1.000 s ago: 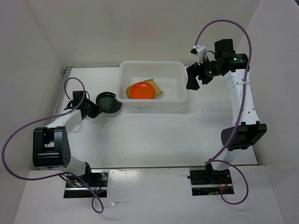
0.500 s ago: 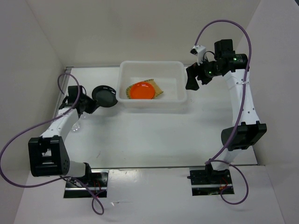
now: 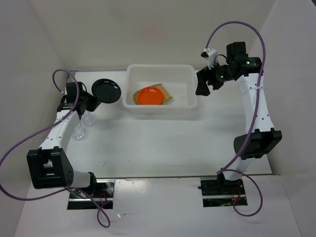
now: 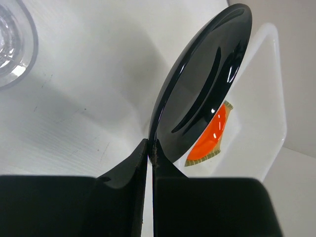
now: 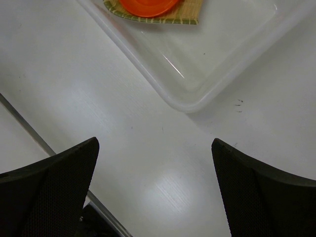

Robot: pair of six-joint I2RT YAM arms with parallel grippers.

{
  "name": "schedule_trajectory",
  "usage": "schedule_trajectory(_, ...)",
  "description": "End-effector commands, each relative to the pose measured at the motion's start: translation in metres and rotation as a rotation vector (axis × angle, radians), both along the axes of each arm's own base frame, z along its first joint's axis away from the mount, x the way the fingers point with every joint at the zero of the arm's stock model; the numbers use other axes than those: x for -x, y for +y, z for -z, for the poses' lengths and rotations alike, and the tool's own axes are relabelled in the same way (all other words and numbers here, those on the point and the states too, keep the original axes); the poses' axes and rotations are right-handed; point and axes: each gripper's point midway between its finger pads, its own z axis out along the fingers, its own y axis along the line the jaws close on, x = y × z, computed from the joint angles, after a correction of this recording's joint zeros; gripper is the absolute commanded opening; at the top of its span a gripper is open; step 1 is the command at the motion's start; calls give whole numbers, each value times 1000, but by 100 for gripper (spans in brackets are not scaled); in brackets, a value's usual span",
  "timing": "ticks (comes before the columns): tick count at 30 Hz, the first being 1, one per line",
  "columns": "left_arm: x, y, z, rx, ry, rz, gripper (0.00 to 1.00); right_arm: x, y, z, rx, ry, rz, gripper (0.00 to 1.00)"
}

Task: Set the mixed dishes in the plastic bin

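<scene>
**Change noted.** Over the last second the left arm has swung outward and toward the far side of the worktop [image 3: 163, 143]. It has taken the black plate [image 3: 106, 90] away from the near left corner of the plastic bin [image 3: 160, 67]. The plate now sits off the bin's left wall, apart from it and not over the opening. The right arm has not moved.

**Grippers.** The left gripper [image 4: 150, 148] is closed on the near rim of the black plate [image 4: 202, 89], which is held by that edge alone and stands tilted on edge in the wrist view. The right gripper [image 5: 155, 187] is fully open and holds nothing. It hovers over bare worktop just outside the bin's near right corner.

**Meaning for the task.** In my judgement the plate is lifted and in transit but not yet delivered. It has still to be set down. A thin edge grip on a glossy plate may slip.

**Count.**
- Plastic bin: one.
- Orange plate [image 3: 149, 96]: one, inside the bin, resting on the tray.
- Bamboo tray [image 3: 168, 92]: one, inside the bin.
- Black plate: one, held outside the bin.
- Clear cups [image 3: 79, 132]: apparently two, on the worktop beside the left arm. The count is uncertain because they are faint.
</scene>
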Motion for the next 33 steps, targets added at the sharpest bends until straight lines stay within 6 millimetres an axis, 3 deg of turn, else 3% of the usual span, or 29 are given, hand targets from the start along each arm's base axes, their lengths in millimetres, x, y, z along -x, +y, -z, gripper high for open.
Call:
schedule_trajectory(1,-16,3,-39,14,-106,-20,0,11,0,-13,-13,-33,-14,99)
schedule_trajectory(6,-33,-10,-63,58,-197,44,0,11,0,-13,-13,-33,-14,99)
schedule_trajectory(13,-65,-47,-88,103,-287,197,0,13,0,-7,-12,-15,-14,99)
schedule_trajectory(14,-68,-62,-96,110,-307,235,0,12,0,-7,-8,-20,-20,99)
schedule_trajectory(22,-88,-119,-87,113,-288,389,0,13,-2,-1,-15,2,-16,99)
schedule_trajectory(28,-96,-155,-53,126,-217,465,0,11,-2,2,-10,6,-22,99)
schedule_trajectory(33,-105,-168,-26,124,-151,499,0,11,-6,5,-6,10,-19,99)
